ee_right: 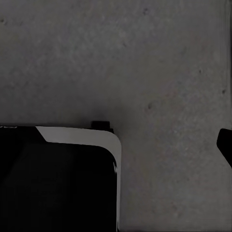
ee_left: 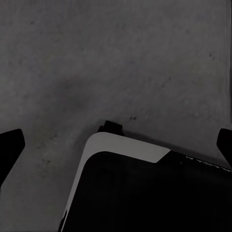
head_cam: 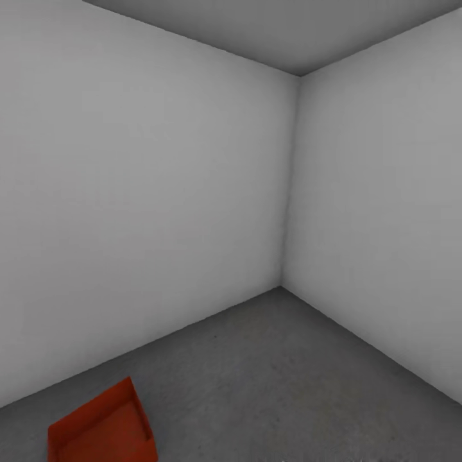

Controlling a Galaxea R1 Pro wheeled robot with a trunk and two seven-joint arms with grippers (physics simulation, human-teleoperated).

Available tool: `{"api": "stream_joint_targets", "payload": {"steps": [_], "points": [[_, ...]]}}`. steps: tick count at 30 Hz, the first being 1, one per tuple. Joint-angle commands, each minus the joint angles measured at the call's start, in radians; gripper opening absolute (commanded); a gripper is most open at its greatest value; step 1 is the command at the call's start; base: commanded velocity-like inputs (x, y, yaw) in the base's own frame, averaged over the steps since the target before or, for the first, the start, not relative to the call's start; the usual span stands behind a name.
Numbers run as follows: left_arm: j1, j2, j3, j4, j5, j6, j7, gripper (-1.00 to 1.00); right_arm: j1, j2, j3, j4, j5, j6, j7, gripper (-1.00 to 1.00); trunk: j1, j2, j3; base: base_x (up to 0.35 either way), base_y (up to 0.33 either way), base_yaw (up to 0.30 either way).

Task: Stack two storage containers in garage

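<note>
Container (head_cam: 102, 427), one orange-red box, sits on the concrete floor (head_cam: 276, 378) at the lower left of the head view, near the left wall (head_cam: 141, 192), partly cut by the picture's edge. It looks empty; no second box rests on it, so I judge the stacking not yet done. The pale walls meet in a corner ahead, and nothing stands between the robot and the box.

Left wrist view: the left gripper (ee_left: 116, 145) hangs over bare floor, fingertips (ee_left: 9, 145) wide apart at either edge, nothing between them. The robot's base (ee_left: 145, 188), dark with a pale rim, lies below.

Right wrist view: one dark fingertip (ee_right: 225, 145) shows at the edge over floor; whether the right gripper is spread or closed I cannot tell. The base (ee_right: 58, 179) shows here too.

Risk: with the box so close to the base and at the view's edge, turning or rolling could nudge it out of place
</note>
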Motion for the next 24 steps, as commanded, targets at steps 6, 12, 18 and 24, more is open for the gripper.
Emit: {"api": "stream_joint_targets", "payload": {"steps": [6, 12, 18, 24], "points": [[0.000, 0.000, -0.007, 0.000, 0.007, -0.003, 0.003, 1.00, -0.002, 0.000, 0.009, 0.003, -0.008, -0.005, -0.001, 1.00, 0.000, -0.001, -0.002, 0.000, 0.000, -0.291], [0.000, 0.000, -0.008, 0.000, 0.007, -0.003, 0.003, 1.00, -0.002, 0.000, 0.009, 0.003, -0.008, -0.005, -0.001, 1.00, 0.000, -0.001, -0.002, 0.000, 0.000, -0.292], [0.000, 0.000, -0.007, 0.000, 0.007, -0.003, 0.003, 1.00, -0.002, 0.000, 0.009, 0.003, -0.008, -0.005, 0.000, 1.00, 0.000, -0.001, -0.002, 0.000, 0.000, -0.293], [0.000, 0.000, -0.007, 0.000, 0.007, -0.003, 0.004, 1.00, -0.002, 0.000, 0.009, 0.003, -0.008, -0.005, 0.001, 1.00, 0.000, -0.001, -0.002, 0.000, 0.000, -0.293]]}}
